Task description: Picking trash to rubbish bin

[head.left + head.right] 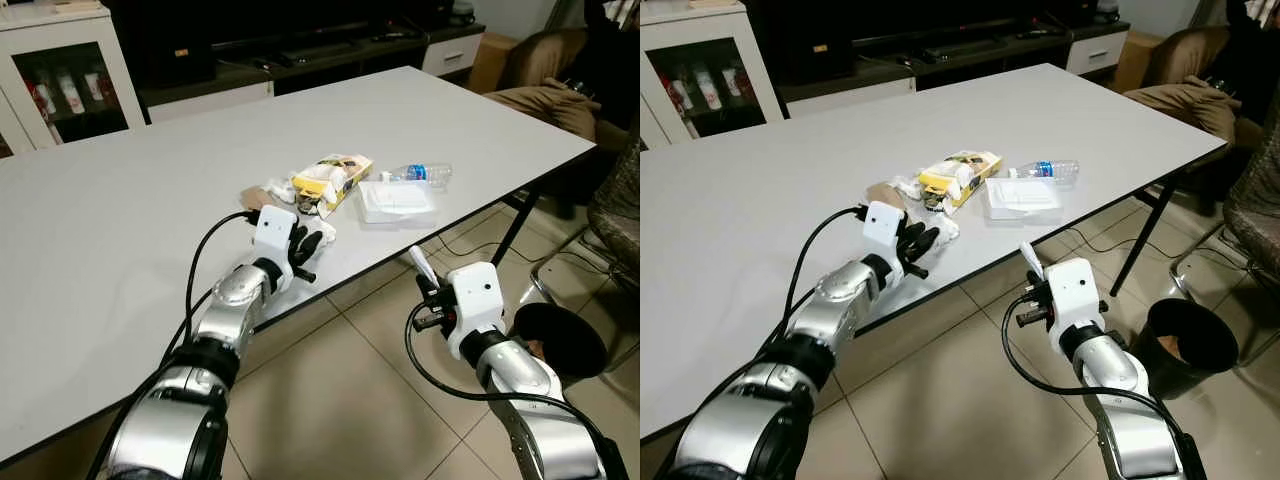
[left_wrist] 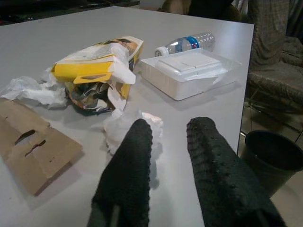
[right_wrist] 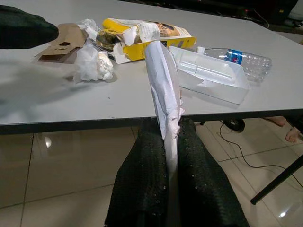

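Trash lies in a cluster at the desk's (image 1: 120,200) near edge: a crumpled tissue (image 2: 130,130) just ahead of the left gripper (image 2: 170,142), whose jaws stand apart and empty. Beyond sit a yellow carton (image 1: 333,178), cardboard (image 2: 33,146), a white tray (image 1: 397,200) and a bottle (image 1: 420,173). The right gripper (image 3: 168,142), over the tiled floor, pinches a white wrapper (image 3: 163,90); the black bin (image 1: 1188,345) stands to its right.
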`<state>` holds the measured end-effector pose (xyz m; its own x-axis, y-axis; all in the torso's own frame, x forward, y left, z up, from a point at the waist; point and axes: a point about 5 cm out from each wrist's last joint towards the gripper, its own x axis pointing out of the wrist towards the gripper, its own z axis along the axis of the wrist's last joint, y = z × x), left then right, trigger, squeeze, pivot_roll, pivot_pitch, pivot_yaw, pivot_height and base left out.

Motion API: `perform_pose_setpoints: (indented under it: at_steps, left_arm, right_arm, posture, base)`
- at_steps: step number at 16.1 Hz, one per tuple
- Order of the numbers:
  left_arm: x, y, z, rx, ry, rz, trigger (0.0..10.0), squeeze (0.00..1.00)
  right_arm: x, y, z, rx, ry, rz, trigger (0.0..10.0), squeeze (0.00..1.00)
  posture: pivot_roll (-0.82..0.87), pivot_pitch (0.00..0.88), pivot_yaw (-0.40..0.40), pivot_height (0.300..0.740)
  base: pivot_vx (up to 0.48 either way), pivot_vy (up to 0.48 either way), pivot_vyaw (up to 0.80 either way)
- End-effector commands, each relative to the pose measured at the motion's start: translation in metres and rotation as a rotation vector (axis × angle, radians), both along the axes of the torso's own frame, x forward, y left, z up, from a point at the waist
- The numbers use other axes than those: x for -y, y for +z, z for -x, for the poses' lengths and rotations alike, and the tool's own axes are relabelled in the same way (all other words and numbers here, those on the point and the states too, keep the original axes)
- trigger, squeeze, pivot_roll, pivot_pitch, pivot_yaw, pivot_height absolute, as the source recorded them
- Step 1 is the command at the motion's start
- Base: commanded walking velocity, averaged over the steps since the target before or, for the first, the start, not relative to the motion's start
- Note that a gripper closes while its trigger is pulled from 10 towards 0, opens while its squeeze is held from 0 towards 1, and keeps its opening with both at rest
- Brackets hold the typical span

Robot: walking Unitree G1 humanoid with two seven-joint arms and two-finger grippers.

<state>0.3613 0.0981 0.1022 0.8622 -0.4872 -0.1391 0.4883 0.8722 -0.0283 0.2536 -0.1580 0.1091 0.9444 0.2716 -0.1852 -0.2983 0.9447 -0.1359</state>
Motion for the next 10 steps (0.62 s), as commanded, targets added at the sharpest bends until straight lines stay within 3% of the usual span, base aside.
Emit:
perform_pose_setpoints:
  at_steps: [1,5,10]
  left_arm:
    - [0.005,0.007,-0.005,0.007,-0.020,-0.003,10.0,1.00]
    - [0.009,0.010,-0.009,0.015,0.004,-0.051,10.0,1.00]
    - [0.019,0.012,-0.012,-0.004,0.022,-0.038,10.0,1.00]
  right_arm:
    - [0.003,0.005,0.001,0.016,-0.012,0.002,10.0,0.00]
    - [0.006,0.006,0.008,0.012,-0.025,0.004,10.0,0.00]
    - [0.010,0.009,0.014,0.013,-0.047,0.016,10.0,0.00]
  posture:
    - [-0.24,0.000,0.012,0.740]
    - [-0.27,0.015,0.037,0.740]
    - [-0.31,0.035,0.052,0.740]
  base:
    - [0.000,0.000,0.00]
    - [0.000,0.000,0.00]
    - [0.000,0.000,0.00]
